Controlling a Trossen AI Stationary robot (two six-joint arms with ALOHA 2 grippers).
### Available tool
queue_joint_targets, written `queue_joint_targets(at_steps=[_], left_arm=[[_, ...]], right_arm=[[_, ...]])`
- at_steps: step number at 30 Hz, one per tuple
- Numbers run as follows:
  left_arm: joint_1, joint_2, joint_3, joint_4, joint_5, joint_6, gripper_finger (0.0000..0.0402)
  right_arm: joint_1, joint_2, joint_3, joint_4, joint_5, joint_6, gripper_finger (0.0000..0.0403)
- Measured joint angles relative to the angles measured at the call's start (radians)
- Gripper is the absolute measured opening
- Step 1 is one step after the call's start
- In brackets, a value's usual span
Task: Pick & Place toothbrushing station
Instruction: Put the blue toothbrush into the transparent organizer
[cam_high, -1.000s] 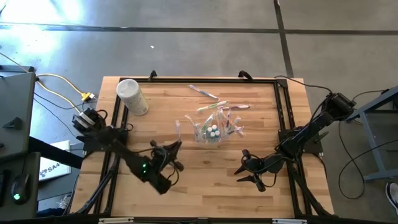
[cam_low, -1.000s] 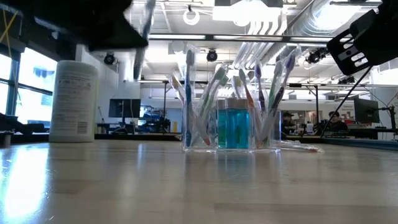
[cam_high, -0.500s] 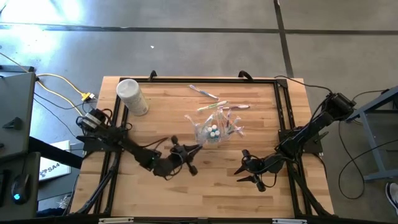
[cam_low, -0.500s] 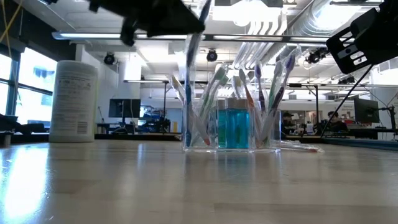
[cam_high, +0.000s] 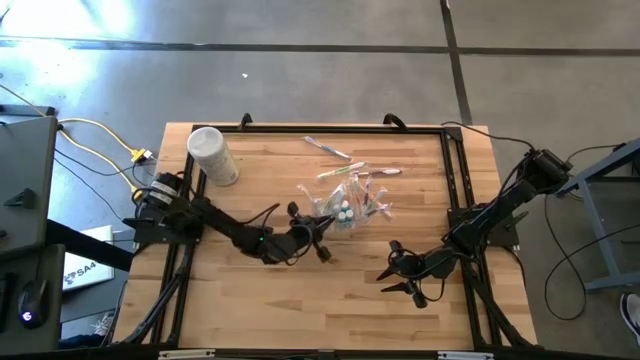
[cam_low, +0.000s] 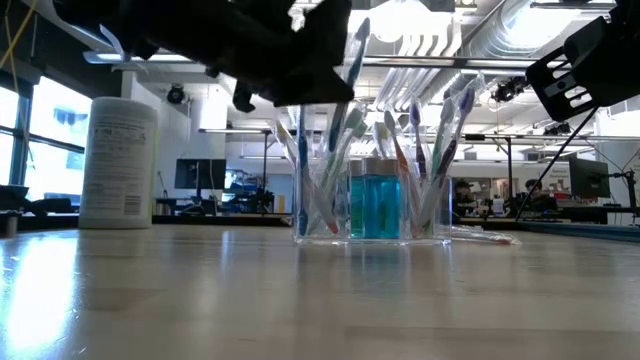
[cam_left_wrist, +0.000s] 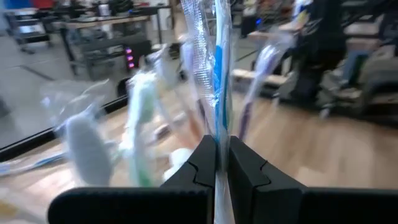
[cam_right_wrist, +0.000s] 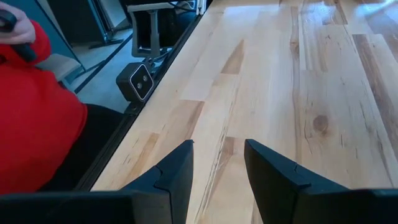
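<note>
Left tool (cam_high: 312, 236) grips a wrapped toothbrush (cam_left_wrist: 214, 74) just left of the toothbrushing station (cam_high: 345, 212) at frame centre; right tool (cam_high: 400, 275), lower right, stands open, empty.

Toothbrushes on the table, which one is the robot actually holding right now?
The wrapped toothbrush with the blue handle, pinched upright in the left tool beside the clear holder. The others stand in the holder or lie loose on the wood behind it.

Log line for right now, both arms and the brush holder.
left gripper: shut on wrapped toothbrush, above clear holder | right gripper: open, empty, parked over bare table | holder: mid-table, upright
</note>
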Motion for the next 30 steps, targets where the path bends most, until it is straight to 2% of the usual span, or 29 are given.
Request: queue_joint_targets(at_steps=[12,19,26,30], left_arm=[[0.057,0.012,-0.001,-0.013,-0.045,0.080,0.0007],[0.065,0.012,-0.037,-0.075,-0.045,-0.058,0.0007],[0.066,0.012,-0.190,0.134,-0.038,-0.142,0.0007],[0.066,0.012,-0.215,0.151,-0.016,-0.139,0.0007]], right_arm=[[0.000,0.000,0.000,-0.001,0.000,0.024,0.0136],[0.000,0.000,0.000,-0.005,0.000,0.043,0.0136],[0.000,0.000,0.000,-0.005,0.001,0.042,0.0136],[0.000,0.000,0.000,-0.005,0.001,0.039,0.0136]])
